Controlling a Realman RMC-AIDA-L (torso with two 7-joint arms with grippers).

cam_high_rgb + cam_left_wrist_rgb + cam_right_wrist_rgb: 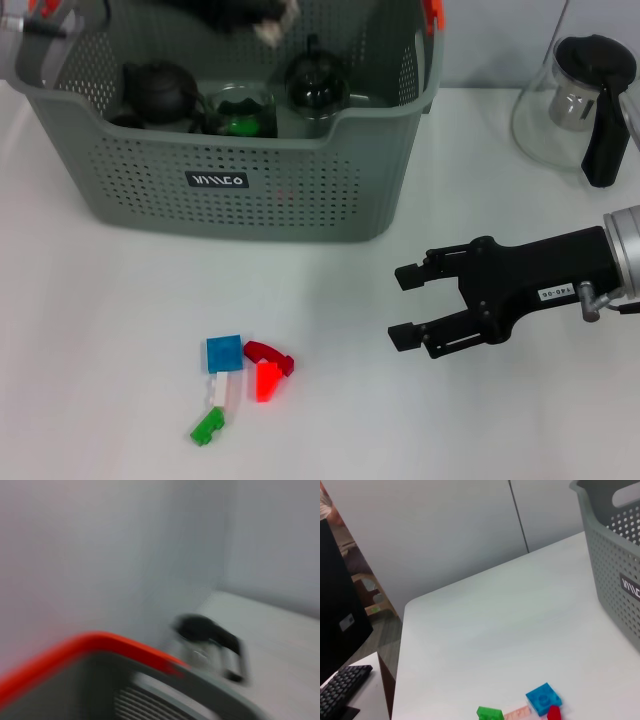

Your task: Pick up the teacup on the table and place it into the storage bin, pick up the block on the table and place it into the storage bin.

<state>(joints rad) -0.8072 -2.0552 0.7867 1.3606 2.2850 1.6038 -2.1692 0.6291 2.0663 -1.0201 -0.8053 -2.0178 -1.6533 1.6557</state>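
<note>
Right gripper above the table beside a cluster of blocks; storage bin at the rear.
Left to right: storage bin (240,190) holding dark teaware; blue block (224,353) among red, pink and green pieces; right gripper (408,306), fingers spread, empty. Left gripper possibly the blur over the bin.

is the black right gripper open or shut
Open: in the head view the black right gripper shows its two fingers spread apart, empty, over the white table beside the coloured blocks.
</note>
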